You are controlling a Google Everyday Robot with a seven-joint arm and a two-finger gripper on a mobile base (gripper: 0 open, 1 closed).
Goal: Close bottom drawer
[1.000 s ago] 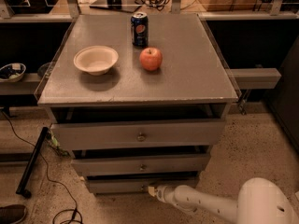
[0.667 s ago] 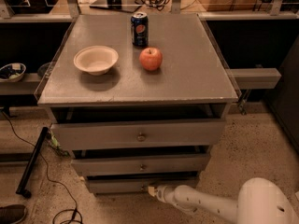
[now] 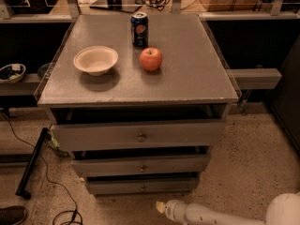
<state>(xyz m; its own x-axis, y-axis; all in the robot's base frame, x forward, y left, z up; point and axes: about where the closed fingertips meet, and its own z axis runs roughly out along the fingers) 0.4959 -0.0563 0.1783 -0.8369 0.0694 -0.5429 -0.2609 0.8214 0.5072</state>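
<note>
**A:** Status on the bottom drawer (image 3: 117, 186)?

**B:** It is the lowest of three fronts, at lower centre of the frame, under the middle drawer (image 3: 108, 166) and the top drawer (image 3: 93, 136). Its panel sits set back beneath the middle one, with only a thin dark strip showing above it. I judge it nearly or fully shut, but this high angle doesn't settle which.

**A:** Gripper?

**B:** The gripper (image 3: 161, 207) is at the bottom edge of the frame, just right of centre, with its tip aimed left toward the drawer. It is apart from the panel, and bare floor shows between them. I can see nothing held in it. Whether it is clenched or released, I cannot tell.

**A:** What's left to do?

**B:** Possibly one last nudge on the front, if that dark strip is a real gap. Otherwise the task looks done.

**A:** Drawer appearance?

**B:** Grey and plain, with the narrowest, shallowest front in the stack. A small round knob (image 3: 143, 188) sits dead centre. The panel reads level, not skewed.
</note>
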